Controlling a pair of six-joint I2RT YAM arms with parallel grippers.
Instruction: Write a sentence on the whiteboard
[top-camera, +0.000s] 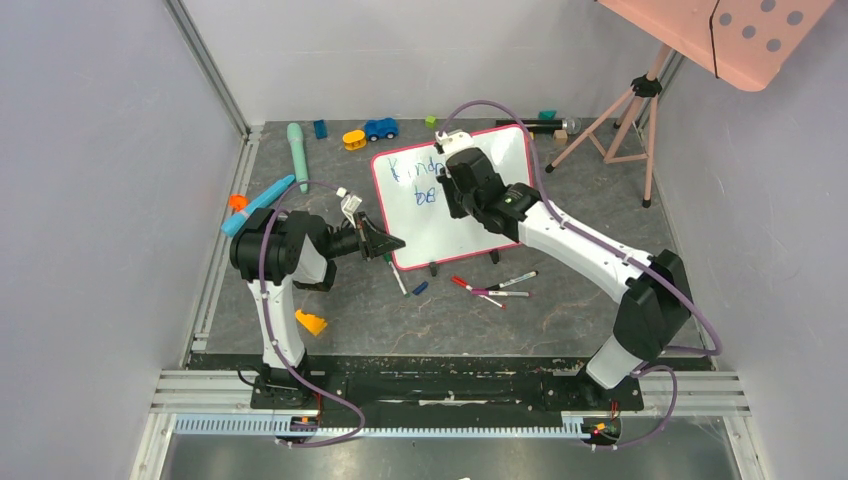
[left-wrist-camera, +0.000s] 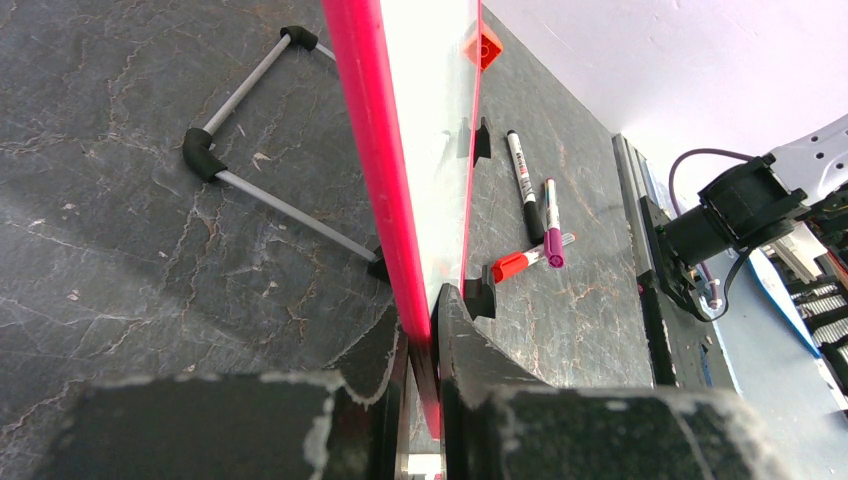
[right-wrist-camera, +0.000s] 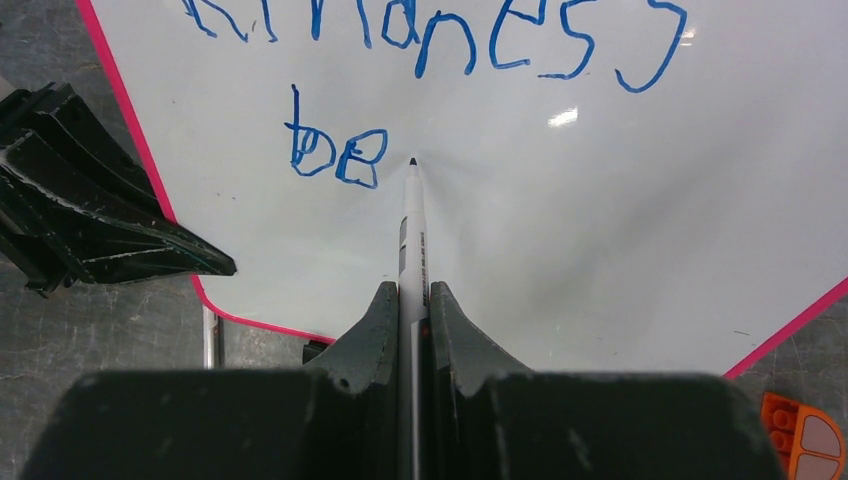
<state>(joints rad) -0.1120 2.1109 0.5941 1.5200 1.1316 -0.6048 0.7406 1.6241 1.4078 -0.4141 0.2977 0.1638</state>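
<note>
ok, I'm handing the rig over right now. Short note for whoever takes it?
The left end effector is shut on the whiteboard frame's edge, with the board standing upright.
The right end effector is shut on a marker, tip at the board just right of "be".
Done: the sentence reads "Kindness be" so far, in blue.
Left: the rest of it.
Spare markers lie on the table in front of the board.

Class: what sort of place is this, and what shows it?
Likely a robot lab test cell: left arm and right arm bolted to a rail, plain walls enclosing the table, a tripod at the back.
</note>
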